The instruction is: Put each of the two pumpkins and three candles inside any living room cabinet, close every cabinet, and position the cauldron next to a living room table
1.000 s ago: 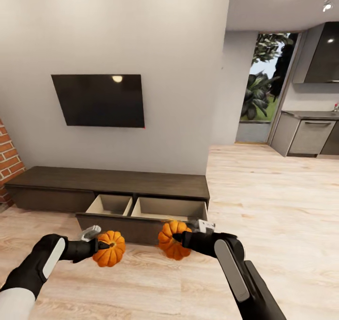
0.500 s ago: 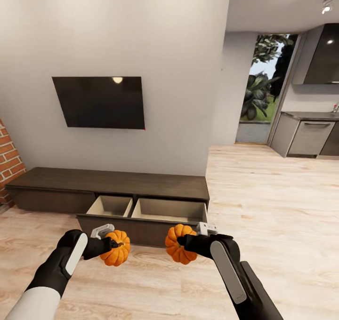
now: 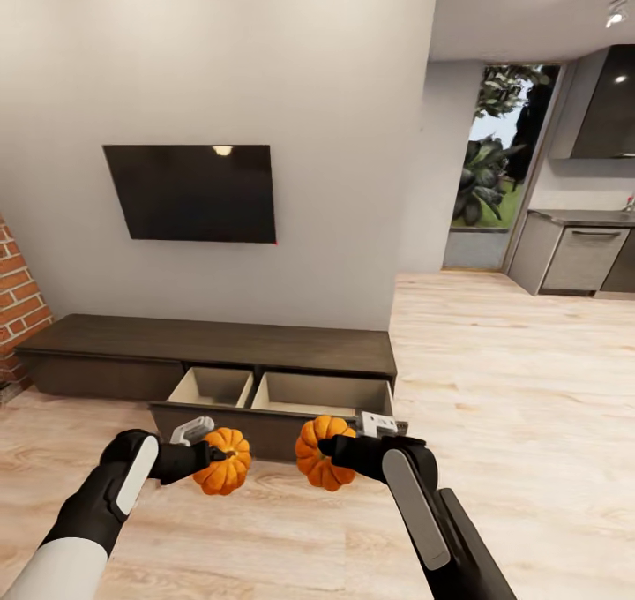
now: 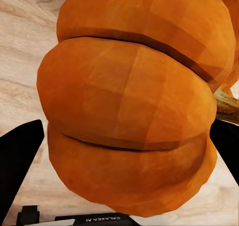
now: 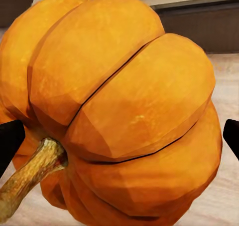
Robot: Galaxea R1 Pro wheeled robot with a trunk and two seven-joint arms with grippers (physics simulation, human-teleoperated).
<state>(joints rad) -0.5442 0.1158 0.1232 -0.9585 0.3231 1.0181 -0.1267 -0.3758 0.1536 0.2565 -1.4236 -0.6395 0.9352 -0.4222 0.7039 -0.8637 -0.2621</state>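
From the head view, the left gripper [image 3: 210,455] was clamped on one pumpkin [image 3: 223,461] and the right gripper [image 3: 328,448] on the other pumpkin [image 3: 319,453], both held in the air above the light plank floor [image 3: 529,388], just in front of the cabinet [image 3: 212,353]. Against the pictures from a second before, the two pumpkins had drawn closer together and nearer the open drawer front, and the left arm had stretched further forward; the whole scene had also shifted a little, so the camera had moved. The cabinet was a long, low, dark-brown wood unit, its wide drawer [image 3: 280,395] pulled out and showing two pale beige compartments. Above it hung a flat black TV [image 3: 194,192] on a smooth grey wall, with red brick [image 3: 16,296] at the far left and grey kitchen units [image 3: 578,256] at the far right. In the left wrist view, its pumpkin [image 4: 129,106] was a ribbed, faceted orange ball with dark creases, caught between black fingers [image 4: 17,161] at either side, above pale wood grain. In the right wrist view, the second pumpkin [image 5: 119,111] showed broad matte orange lobes and a rough tan stem [image 5: 30,178], with the cabinet's dark front [image 5: 199,24] behind it.
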